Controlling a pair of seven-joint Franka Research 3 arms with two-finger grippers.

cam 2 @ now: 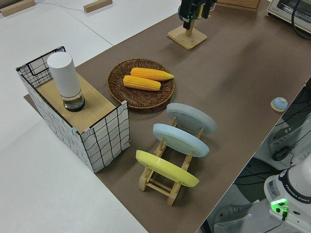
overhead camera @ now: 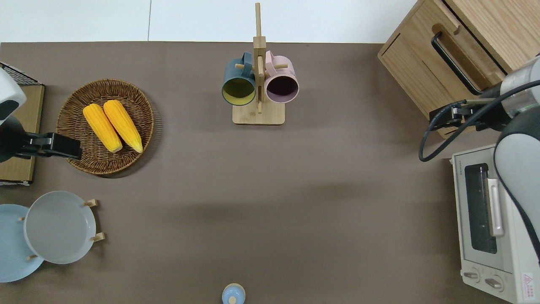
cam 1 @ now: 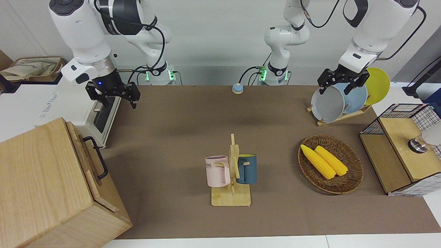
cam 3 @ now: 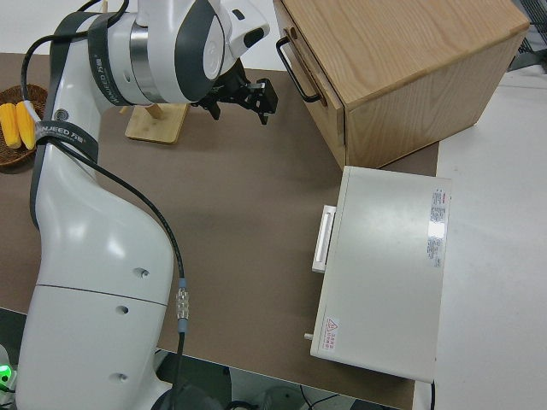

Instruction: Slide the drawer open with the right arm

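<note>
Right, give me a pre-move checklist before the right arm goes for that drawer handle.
1. Drawer shut in the wooden cabinet: ok.
2. Black bar handle unobstructed: ok.
3. Right gripper fingers open: ok.
4. Right gripper on the handle: not ok; it is in the air, not touching it.
5. Toaster oven door closed beside the cabinet: ok.
6. Left gripper parked: ok.

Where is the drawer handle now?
The black bar handle is on the drawer of the wooden cabinet, at the right arm's end, farther from the robots than the toaster oven.
</note>
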